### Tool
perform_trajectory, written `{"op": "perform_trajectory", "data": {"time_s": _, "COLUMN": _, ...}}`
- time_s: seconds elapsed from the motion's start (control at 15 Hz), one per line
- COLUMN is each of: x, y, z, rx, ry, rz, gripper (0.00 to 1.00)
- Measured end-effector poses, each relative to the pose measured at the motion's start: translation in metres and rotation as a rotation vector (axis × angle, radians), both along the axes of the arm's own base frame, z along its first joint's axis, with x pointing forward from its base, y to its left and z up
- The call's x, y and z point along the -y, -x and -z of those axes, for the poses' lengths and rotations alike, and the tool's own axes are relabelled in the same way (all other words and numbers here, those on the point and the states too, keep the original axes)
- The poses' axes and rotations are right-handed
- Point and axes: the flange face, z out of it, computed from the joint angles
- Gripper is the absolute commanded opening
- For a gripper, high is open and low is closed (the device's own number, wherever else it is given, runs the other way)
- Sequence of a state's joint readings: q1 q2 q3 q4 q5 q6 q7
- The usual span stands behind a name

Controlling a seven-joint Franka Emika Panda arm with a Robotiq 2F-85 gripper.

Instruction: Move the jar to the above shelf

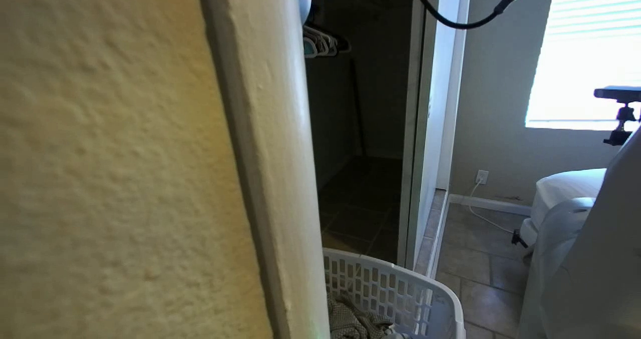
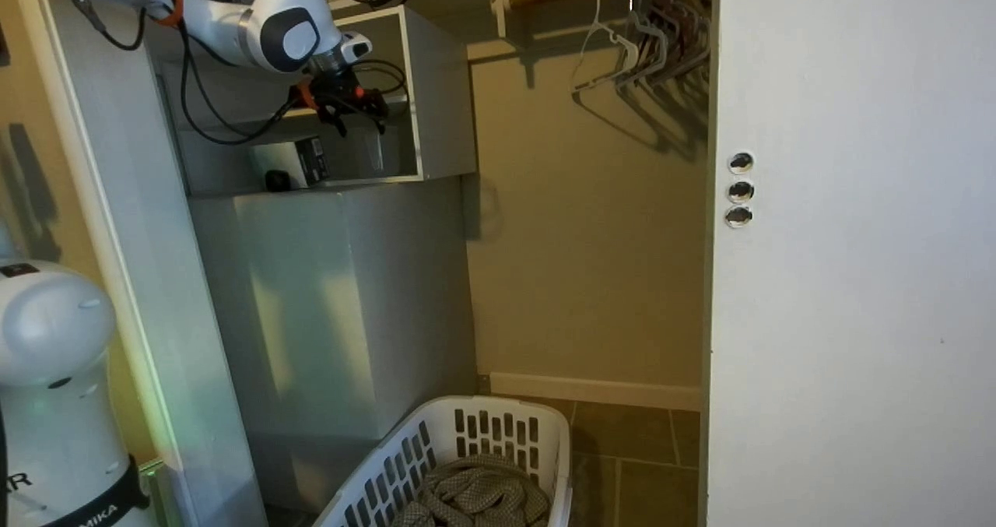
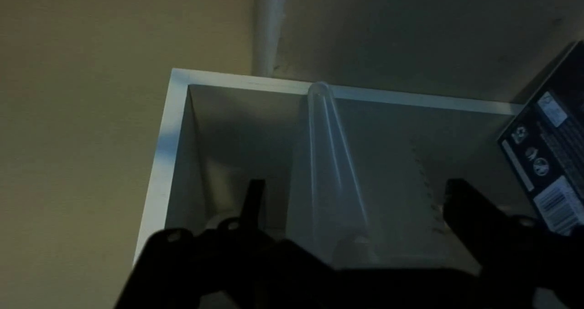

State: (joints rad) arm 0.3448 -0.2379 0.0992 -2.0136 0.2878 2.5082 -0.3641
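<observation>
A clear, see-through jar (image 3: 326, 135) stands in the lower compartment of the white shelf unit, at its front edge; the wrist picture seems upside down. In an exterior view the jar (image 2: 376, 149) is a pale shape just below my fingers. My gripper (image 2: 361, 126) is in front of the unit, pointing down, near the divider (image 2: 299, 112) below the upper shelf. In the wrist view my gripper (image 3: 356, 183) is open, with the jar showing between its dark fingers. I cannot tell whether they touch it. Part of the jar is hidden behind the gripper.
A box with a black printed side (image 3: 547, 158) stands beside the jar, also seen in an exterior view (image 2: 307, 161). The unit's side wall (image 2: 443, 99) is close to the gripper. Cables hang along the arm. A laundry basket (image 2: 564, 449) stands on the floor; hangers (image 2: 646, 48) hang right.
</observation>
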Motion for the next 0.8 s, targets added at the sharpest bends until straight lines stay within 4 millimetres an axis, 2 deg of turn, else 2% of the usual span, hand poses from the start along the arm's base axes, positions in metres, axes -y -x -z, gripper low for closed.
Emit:
{"op": "perform_trajectory", "data": {"time_s": 0.07, "x": -0.001, "y": -0.004, "z": 0.0, "rx": 0.006, "ry": -0.005, "rz": -0.007, "gripper": 0.71}}
{"op": "perform_trajectory", "data": {"time_s": 0.13, "x": -0.003, "y": -0.008, "z": -0.001, "rx": 0.013, "ry": -0.011, "rz": -0.013, "gripper": 0.69}}
{"op": "perform_trajectory", "data": {"time_s": 0.33, "x": -0.005, "y": -0.016, "z": -0.005, "rx": 0.026, "ry": -0.02, "rz": -0.027, "gripper": 0.46}}
{"op": "perform_trajectory", "data": {"time_s": 0.4, "x": -0.006, "y": -0.018, "z": -0.005, "rx": 0.029, "ry": -0.023, "rz": -0.031, "gripper": 0.63}}
{"op": "perform_trajectory", "data": {"time_s": 0.47, "x": -0.006, "y": -0.019, "z": -0.006, "rx": 0.03, "ry": -0.027, "rz": -0.035, "gripper": 0.59}}
{"op": "perform_trajectory", "data": {"time_s": 0.53, "x": -0.007, "y": -0.02, "z": -0.006, "rx": 0.031, "ry": -0.031, "rz": -0.04, "gripper": 0.37}}
{"op": "perform_trajectory", "data": {"time_s": 0.67, "x": -0.008, "y": -0.023, "z": -0.007, "rx": 0.033, "ry": -0.035, "rz": -0.049, "gripper": 0.29}}
{"op": "perform_trajectory", "data": {"time_s": 0.8, "x": -0.008, "y": -0.025, "z": -0.005, "rx": 0.033, "ry": -0.037, "rz": -0.056, "gripper": 0.14}}
